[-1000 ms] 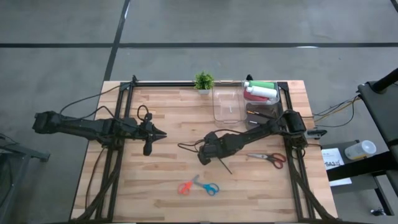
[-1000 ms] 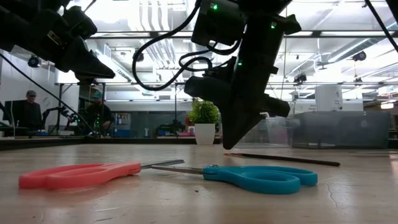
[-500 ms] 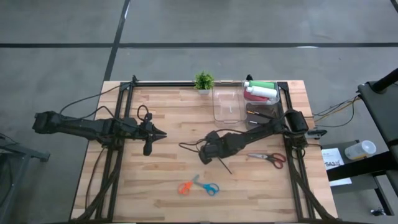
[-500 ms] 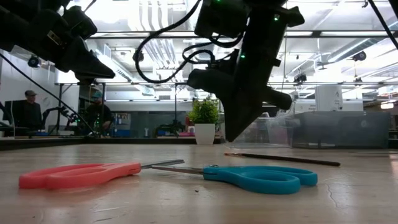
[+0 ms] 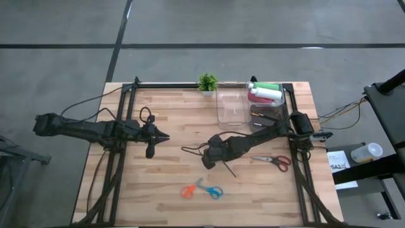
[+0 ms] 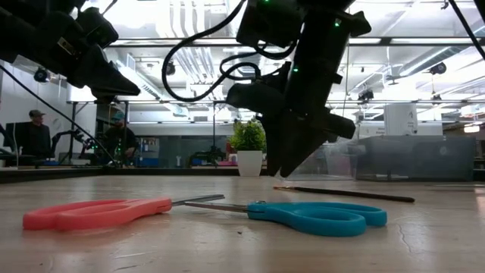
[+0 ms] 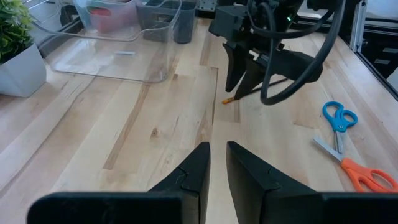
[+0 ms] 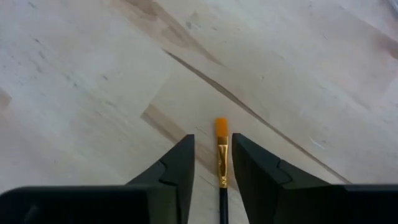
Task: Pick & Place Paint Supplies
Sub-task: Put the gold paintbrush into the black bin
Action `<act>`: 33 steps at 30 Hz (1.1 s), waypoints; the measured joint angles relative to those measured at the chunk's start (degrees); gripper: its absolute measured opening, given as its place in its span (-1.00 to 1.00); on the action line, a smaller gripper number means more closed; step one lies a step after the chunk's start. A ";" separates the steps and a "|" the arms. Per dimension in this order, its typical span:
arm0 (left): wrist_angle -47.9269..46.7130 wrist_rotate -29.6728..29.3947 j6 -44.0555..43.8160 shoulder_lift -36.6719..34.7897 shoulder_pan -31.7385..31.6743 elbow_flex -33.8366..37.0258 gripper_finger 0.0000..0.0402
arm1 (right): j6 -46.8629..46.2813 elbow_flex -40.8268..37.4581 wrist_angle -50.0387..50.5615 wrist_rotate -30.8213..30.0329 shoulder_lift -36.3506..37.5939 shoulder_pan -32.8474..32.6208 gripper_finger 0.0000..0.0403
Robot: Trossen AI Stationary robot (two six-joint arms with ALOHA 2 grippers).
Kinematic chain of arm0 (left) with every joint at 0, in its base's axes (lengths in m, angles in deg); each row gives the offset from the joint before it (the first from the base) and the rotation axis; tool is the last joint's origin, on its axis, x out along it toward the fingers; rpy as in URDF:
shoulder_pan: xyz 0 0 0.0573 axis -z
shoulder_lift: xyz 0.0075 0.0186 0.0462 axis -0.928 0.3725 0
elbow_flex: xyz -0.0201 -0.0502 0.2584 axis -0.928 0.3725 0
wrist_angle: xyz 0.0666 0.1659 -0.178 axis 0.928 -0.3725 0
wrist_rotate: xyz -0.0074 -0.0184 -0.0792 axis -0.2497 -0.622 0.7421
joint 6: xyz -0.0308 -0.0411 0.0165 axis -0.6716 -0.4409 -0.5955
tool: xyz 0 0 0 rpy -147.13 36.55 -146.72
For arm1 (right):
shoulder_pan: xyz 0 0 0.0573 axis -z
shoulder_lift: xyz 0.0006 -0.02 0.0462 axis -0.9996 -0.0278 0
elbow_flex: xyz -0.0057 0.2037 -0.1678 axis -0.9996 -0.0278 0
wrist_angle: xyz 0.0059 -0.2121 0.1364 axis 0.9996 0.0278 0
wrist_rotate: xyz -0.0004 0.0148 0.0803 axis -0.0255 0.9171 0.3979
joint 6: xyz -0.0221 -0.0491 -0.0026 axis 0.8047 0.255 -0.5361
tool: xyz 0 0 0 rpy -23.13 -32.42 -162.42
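A thin dark brush (image 8: pixel 221 155) with an orange tip and a gold ferrule lies flat on the wood (image 5: pixel 226 166) (image 6: pixel 345 194). My right gripper (image 8: pixel 211 165) (image 5: pixel 211 156) hovers over its bristle end, open, one finger on each side, touching nothing. My left gripper (image 7: pixel 217 155) (image 5: pixel 164 136) waits slightly open over the table's left half. Green, pink-red and white bottles lie in a far-right bin (image 5: pixel 266 92). More brushes rest in a dark bin (image 5: pixel 266 116).
An empty clear container (image 5: pixel 231 106) stands left of the bins, and a small potted plant (image 5: pixel 207 82) sits at the far edge. Orange and blue scissors (image 5: pixel 202 190) lie near the front edge, red scissors (image 5: pixel 273 161) to the right. People stand in the room behind.
My right gripper has turned slightly over the brush. In the low view its finger ends have spread from one point into two tips. The brush has stayed flat on the table.
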 joint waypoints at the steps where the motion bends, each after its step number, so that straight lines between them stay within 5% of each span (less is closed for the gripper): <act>1: 0.00 0.00 -0.01 0.00 0.01 0.00 -0.69 | 0.21 -0.04 -0.03 0.03 0.00 -0.04 -0.46; 25: -0.37 0.02 0.00 0.07 0.00 0.00 -0.69 | 2.12 -1.43 -1.35 0.72 -2.57 -0.12 -0.44; 33: -0.37 0.02 -0.02 0.08 0.00 0.00 -0.69 | 1.83 -1.43 0.07 0.73 -2.71 -0.09 -0.77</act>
